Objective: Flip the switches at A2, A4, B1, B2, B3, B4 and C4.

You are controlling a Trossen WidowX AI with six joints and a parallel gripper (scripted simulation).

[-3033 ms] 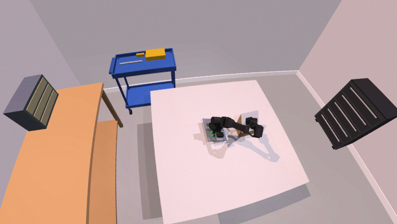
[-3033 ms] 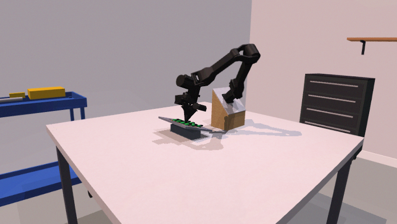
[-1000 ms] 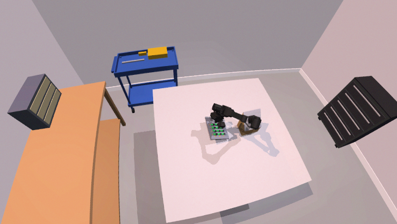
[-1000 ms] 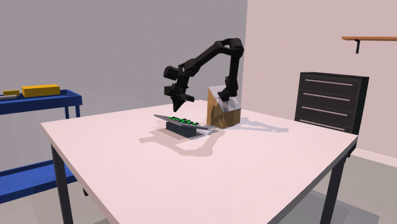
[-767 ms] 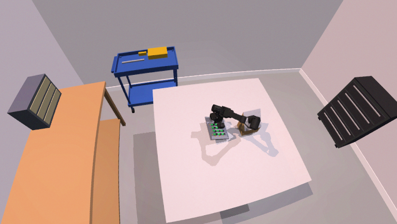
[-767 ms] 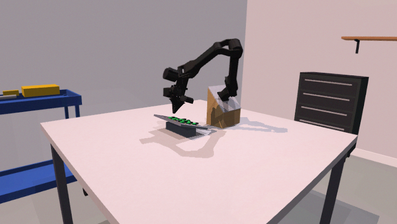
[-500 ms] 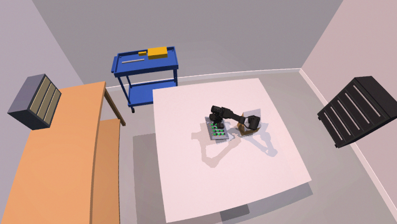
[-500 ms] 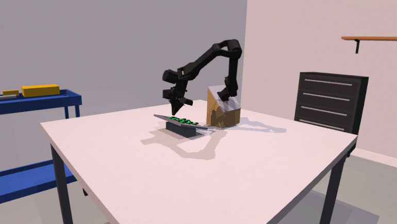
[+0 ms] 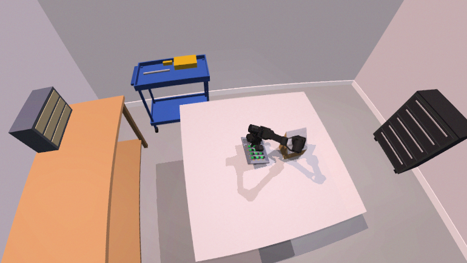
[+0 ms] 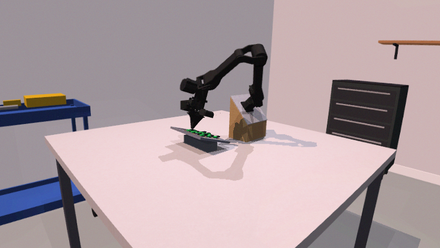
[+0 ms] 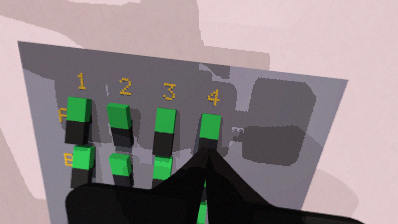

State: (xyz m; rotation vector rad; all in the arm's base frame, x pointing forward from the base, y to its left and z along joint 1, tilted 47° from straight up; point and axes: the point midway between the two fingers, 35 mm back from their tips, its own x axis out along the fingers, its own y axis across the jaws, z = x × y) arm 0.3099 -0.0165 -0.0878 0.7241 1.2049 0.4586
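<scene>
The tilted grey switch panel carries rocker switches with one green and one black half. My gripper is shut and empty, its joined tips at the black near half of switch A4; I cannot tell whether they touch. In the wrist view, switch A2 sits at a different tilt from switch A1 and switch A3. Switch B1, switch B2 and switch B3 show partly. The fingers hide most of B4 and row C.
The panel stands on a dark block on the white table. The arm's wooden base stands beside the panel. A blue cart and an orange bench stand off the table.
</scene>
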